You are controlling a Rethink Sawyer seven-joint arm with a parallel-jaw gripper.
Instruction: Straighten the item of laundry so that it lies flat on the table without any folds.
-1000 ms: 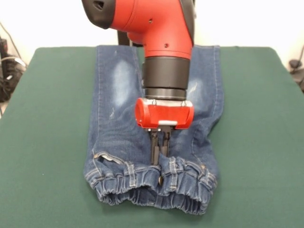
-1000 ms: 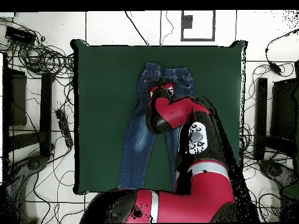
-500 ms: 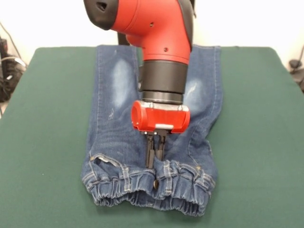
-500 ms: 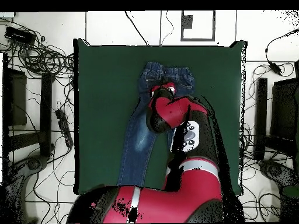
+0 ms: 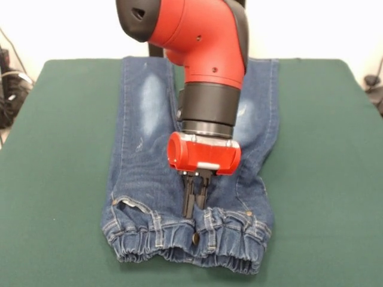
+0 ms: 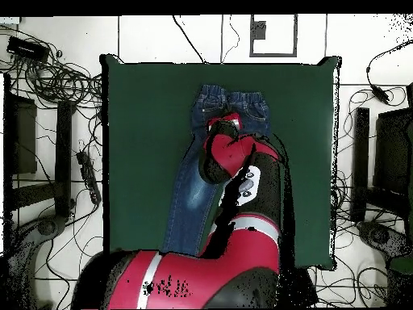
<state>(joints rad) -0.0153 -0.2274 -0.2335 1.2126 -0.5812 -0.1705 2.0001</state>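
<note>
The small blue denim jeans (image 5: 191,173) lie lengthwise mid-way across the dark green felt table (image 5: 323,179), mostly flat; the gathered waistband stays rumpled; the red-and-black gripper (image 5: 194,206) pinches denim just above it, jaws clenched.

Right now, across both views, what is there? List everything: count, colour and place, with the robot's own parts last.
jeans: one pair, blue denim with faded whitish thigh patches, lying lengthwise at the table's middle; gathered waistband toward the front camera, legs running toward the robot's side.
table: one, dark green top, under the jeans and much wider than them.
cables: many, black, on the pale floor around the table in the overhead view.
arm: one, red and black, coming down over the jeans.
pincer: one, black fingers under a red block, close together, tips at the denim just behind the waistband; whether they pinch cloth is unclear.
</note>
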